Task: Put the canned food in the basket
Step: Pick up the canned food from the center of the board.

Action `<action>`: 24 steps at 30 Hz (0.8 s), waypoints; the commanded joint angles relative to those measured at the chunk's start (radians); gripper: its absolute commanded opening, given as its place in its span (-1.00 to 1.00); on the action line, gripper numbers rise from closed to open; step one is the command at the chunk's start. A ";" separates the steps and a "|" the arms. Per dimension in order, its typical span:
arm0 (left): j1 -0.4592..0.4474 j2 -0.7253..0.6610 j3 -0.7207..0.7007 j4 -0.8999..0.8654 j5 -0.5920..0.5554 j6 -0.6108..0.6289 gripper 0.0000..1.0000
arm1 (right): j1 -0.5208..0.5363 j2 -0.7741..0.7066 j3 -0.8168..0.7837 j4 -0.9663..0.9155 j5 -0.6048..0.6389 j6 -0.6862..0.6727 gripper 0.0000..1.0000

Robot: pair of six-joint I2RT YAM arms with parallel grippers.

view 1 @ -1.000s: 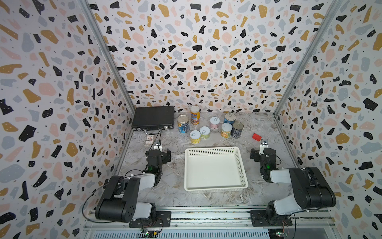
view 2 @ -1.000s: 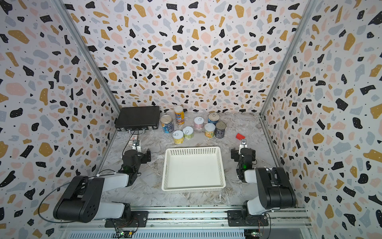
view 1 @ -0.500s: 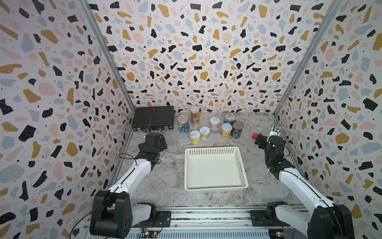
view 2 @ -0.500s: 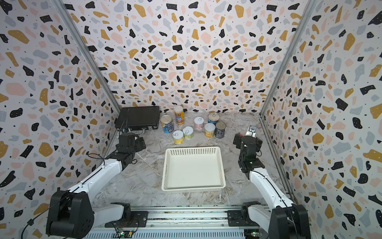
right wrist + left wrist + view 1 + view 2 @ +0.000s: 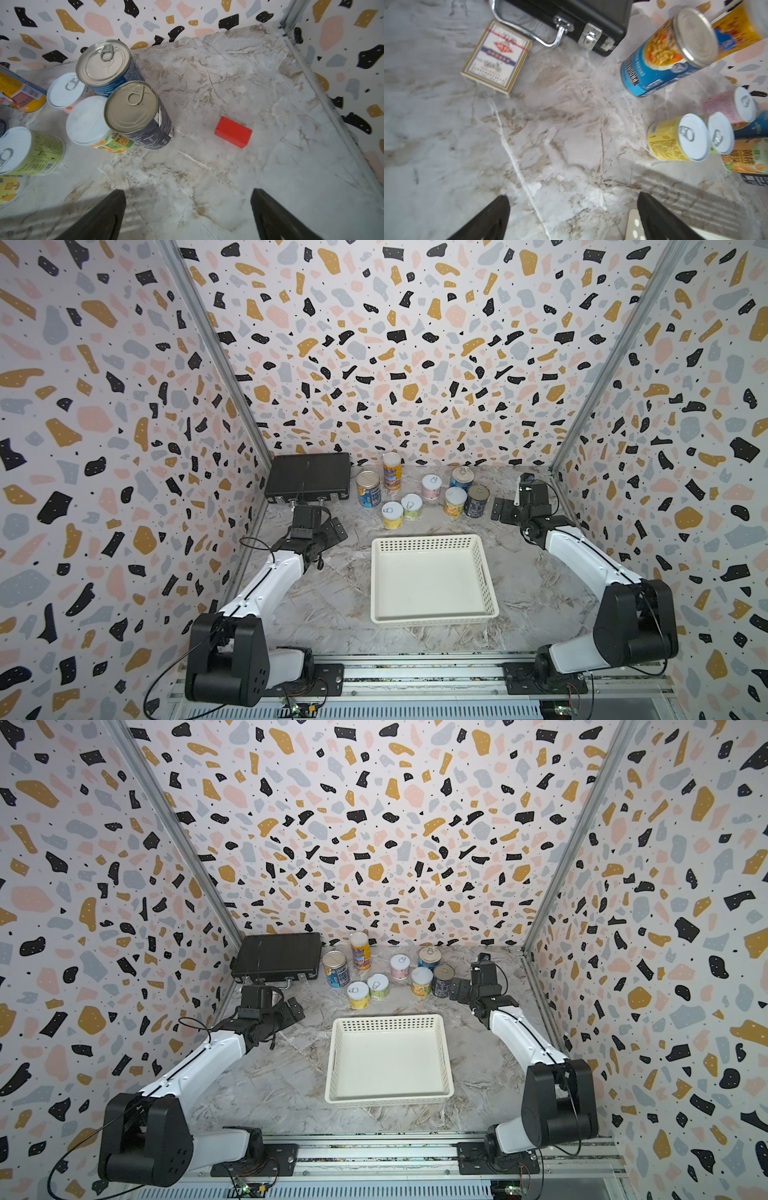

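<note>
Left gripper [image 5: 572,202]: jaws wide apart, nothing between them, hovering over bare bench [image 5: 324,593] near the left edge, short of the cans.

Right gripper [image 5: 188,195]: jaws likewise apart and empty, near the right edge, with the red block [image 5: 233,132] lying ahead of it.

Cans [image 5: 415,495]: all eight upright in a tight cluster along the far edge, just beside the black briefcase [image 5: 309,479] in the far left corner.

Basket [image 5: 424,545]: mid-bench, in front of the cluster, nothing in it.

Step, as I judge it: approach for the first pick; no can lifted yet.

Next move: the navy can [image 5: 137,116] is outermost on the right gripper's side, so it looks the easiest to take. Its neighbour stands very close, so the fingers must slip in narrowly.

On the left side, the blue can [image 5: 668,56] and the yellow can [image 5: 675,139] are the exposed ones. Keep clear of the card packet [image 5: 497,60].
</note>
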State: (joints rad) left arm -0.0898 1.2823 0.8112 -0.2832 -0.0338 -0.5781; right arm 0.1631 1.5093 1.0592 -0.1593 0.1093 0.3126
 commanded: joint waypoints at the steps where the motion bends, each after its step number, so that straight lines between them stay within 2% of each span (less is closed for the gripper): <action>1: 0.005 -0.066 -0.037 0.036 -0.015 -0.008 0.99 | -0.001 0.088 0.090 -0.006 -0.147 -0.042 1.00; 4: -0.005 -0.077 -0.087 0.191 0.136 -0.023 0.99 | -0.002 0.204 0.183 -0.032 -0.247 -0.085 1.00; 5: -0.034 -0.075 -0.069 0.197 0.143 -0.007 1.00 | -0.002 0.234 0.200 -0.028 -0.274 -0.102 1.00; 9: -0.137 -0.053 0.051 0.045 0.009 0.062 0.99 | -0.002 0.312 0.260 -0.019 -0.276 -0.133 1.00; 13: -0.139 -0.049 0.040 0.047 -0.041 0.052 0.99 | -0.005 0.379 0.343 -0.041 -0.237 -0.129 1.00; 17: -0.139 -0.049 0.043 0.031 -0.097 0.051 0.99 | -0.005 0.436 0.394 -0.039 -0.263 -0.128 1.00; 21: -0.139 -0.054 0.001 0.127 -0.056 0.045 0.99 | -0.005 0.463 0.431 -0.053 -0.230 -0.136 1.00; 24: -0.139 -0.033 0.055 0.021 -0.045 0.003 0.99 | -0.005 0.490 0.458 -0.050 -0.241 -0.139 1.00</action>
State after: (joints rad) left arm -0.2302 1.2369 0.8299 -0.2291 -0.0864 -0.5518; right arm 0.1612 1.9907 1.4651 -0.1879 -0.1383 0.1883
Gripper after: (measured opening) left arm 0.996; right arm 0.999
